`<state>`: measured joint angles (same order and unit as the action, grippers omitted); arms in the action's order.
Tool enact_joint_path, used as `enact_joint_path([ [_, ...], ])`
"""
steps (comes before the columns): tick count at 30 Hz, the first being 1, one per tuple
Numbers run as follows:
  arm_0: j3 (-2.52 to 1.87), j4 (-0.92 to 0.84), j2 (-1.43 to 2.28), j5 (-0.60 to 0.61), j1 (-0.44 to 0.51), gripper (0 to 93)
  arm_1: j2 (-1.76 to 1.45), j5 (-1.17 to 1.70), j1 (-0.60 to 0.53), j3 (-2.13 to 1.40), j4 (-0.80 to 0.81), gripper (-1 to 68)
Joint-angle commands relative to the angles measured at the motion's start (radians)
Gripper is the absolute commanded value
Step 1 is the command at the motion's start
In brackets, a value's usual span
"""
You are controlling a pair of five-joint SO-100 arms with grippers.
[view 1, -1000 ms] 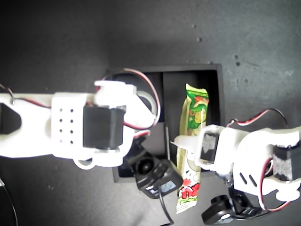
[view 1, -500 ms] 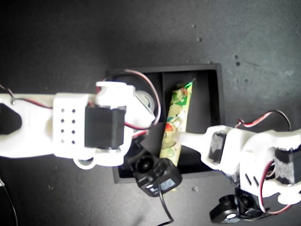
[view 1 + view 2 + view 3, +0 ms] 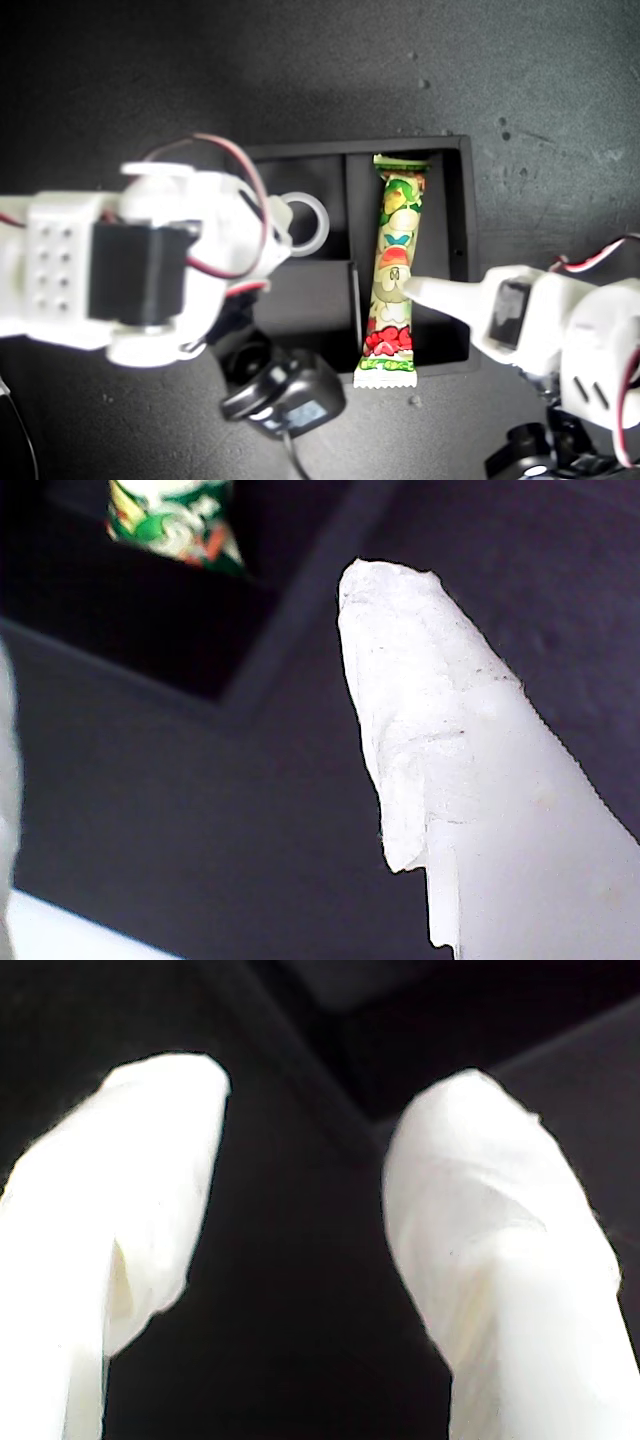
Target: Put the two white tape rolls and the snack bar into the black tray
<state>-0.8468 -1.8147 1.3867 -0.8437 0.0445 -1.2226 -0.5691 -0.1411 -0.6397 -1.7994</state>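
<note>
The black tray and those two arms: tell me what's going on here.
Two SO-100 arms are packing the black tray. The snack bar lies along the tray's long compartment, its lower end overhanging the near wall. My first gripper is open, with one fingertip over the bar in the exterior view. One white tape roll sits in a small compartment beside the other arm. My second gripper is open and holds nothing. I cannot see a second roll.
</note>
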Motion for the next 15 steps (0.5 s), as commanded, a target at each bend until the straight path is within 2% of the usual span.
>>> enact_joint_path([
  [1, -0.224, -0.018, 0.324, -0.074, 0.046, 11.4, -0.474, -0.195, 0.009, -0.426, -0.002, 7.9],
  [3, -0.342, -0.005, 0.41, -0.137, 0.12, 11.4, -0.706, -0.382, 0.014, -0.666, 0.0, 2.8],
  [7, -0.554, 0.133, 0.477, -0.282, 0.302, 11.5, -1.172, -0.695, -0.017, -1.197, 0.091, -0.2],
  [11, -0.704, 0.281, 0.457, -0.42, 0.448, 12.0, -1.575, -0.851, -0.063, -1.669, 0.253, -0.4],
  [15, -0.896, 0.508, 0.463, -0.537, 0.543, 12.6, -1.772, -0.862, -0.069, -1.942, 0.414, -0.5],
])
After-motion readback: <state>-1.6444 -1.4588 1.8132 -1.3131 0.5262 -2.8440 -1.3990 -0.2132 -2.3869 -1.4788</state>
